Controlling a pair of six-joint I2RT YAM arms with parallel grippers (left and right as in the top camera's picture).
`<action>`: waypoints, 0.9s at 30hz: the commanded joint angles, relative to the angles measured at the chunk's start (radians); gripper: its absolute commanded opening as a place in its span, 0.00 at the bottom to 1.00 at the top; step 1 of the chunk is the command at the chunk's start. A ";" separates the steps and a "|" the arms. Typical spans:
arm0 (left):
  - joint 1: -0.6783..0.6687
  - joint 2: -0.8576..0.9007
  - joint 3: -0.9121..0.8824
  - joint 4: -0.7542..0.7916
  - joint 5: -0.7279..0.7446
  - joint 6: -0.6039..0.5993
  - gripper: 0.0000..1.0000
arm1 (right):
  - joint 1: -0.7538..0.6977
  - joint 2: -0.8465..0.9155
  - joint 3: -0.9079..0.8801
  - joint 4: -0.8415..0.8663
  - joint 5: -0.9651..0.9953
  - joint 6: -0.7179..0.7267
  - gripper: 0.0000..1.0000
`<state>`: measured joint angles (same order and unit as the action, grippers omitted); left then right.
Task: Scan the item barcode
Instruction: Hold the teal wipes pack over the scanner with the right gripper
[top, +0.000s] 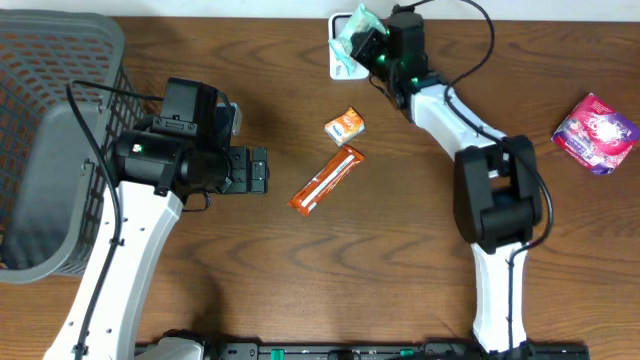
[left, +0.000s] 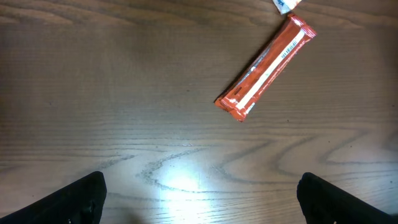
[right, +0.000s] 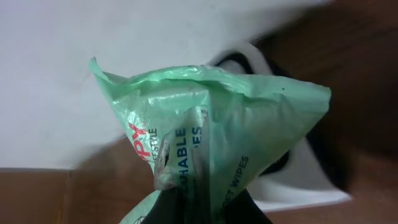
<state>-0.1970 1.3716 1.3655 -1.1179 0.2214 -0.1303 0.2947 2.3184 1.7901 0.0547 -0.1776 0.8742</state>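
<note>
Here, right claw (top: 368, 45) pinched shut on the green wipes packet (top: 352, 28), held above the white scanner (top: 338, 65) at the counter's (top: 300, 280) far edge; left claw (top: 258, 170) gapes empty. Risk: crumpled, slack film may defeat the read.

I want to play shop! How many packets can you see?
4: a green wipes pack in the right hand, a small orange packet mid-table, a long orange bar just below it, a pink packet far right. The basket may hide more.

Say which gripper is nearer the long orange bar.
Left. The left gripper hangs open beside the long orange bar; the right gripper is at the far edge, shut on a green wipes pack.
</note>
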 joint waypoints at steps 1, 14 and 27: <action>0.004 0.000 -0.001 0.000 -0.009 -0.001 0.98 | 0.000 -0.021 0.131 -0.030 0.013 -0.087 0.01; 0.004 0.000 -0.001 0.000 -0.009 -0.001 0.98 | 0.010 0.027 0.161 -0.064 0.089 -0.061 0.01; 0.004 0.000 -0.001 0.000 -0.009 -0.001 0.98 | 0.009 0.047 0.161 -0.113 0.119 -0.225 0.01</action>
<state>-0.1970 1.3716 1.3655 -1.1175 0.2214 -0.1303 0.2974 2.3631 1.9362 -0.0685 -0.0776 0.6827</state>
